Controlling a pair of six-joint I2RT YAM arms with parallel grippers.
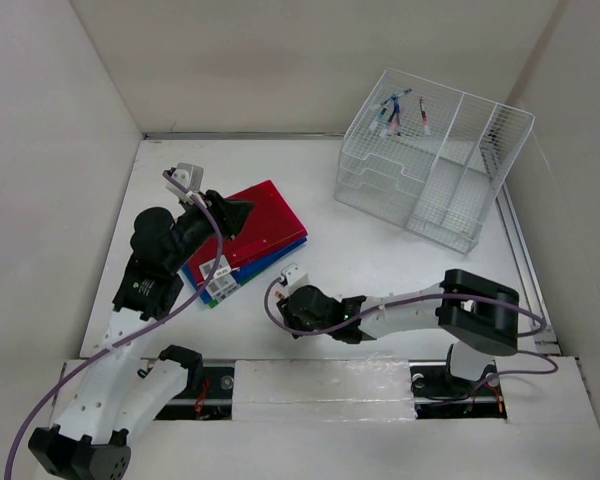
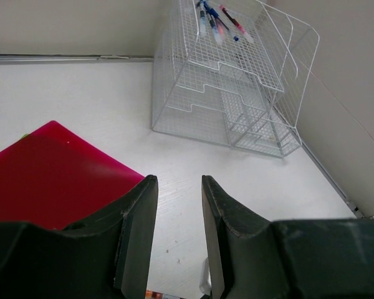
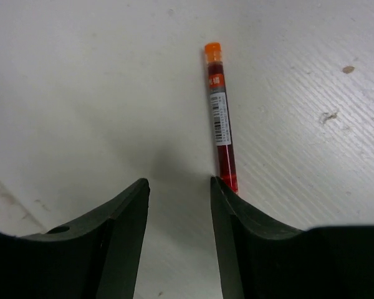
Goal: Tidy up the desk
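The desk is a wide matte white top with white side panels. My right gripper hovers low over the desk, open with only bare surface between its fingers. A red pen with an orange cap lies flat just outside its right finger, its near end hidden under that fingertip. In the top view the right gripper sits at the desk's front middle. My left gripper is open and holds nothing, above the back-left part of a red folder. In the top view the left gripper is over that folder stack.
A white wire-mesh organizer stands at the back right, with several pens on its top shelf. The left wrist view also takes in the organizer and its pens. White labels are stuck on the folders at the stack's front corner.
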